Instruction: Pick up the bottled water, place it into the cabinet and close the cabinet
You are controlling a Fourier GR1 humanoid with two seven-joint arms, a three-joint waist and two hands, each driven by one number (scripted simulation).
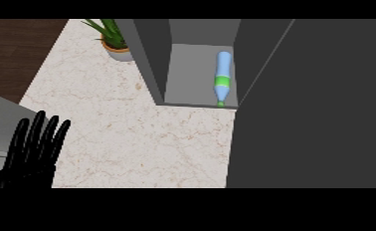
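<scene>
The bottled water (223, 77) lies on its side on the floor of the open cabinet (192, 75), close against the compartment's right wall. It is pale blue with a green band round its lower half and a green cap, and the cap end points toward the cabinet's front edge, just reaching it.

The left hand (33, 148) shows at the view's lower left, fingers straight and spread, pointing up — resting above the counter (140, 140) and holding nothing. It sits well apart from the bottle, which lies up and to the right of it, with a wide stretch of bare marble counter between the two.

The cabinet door (308, 105) stands open as a broad dark grey panel filling the right side of the view, its edge running down from beside the compartment's right wall. The right hand does not show anywhere in the head view.

A potted plant (112, 38) with green spiky leaves stands on the counter just left of the cabinet — behind it at the upper left, dark wooden floor (29, 46) shows past the counter's edge.
</scene>
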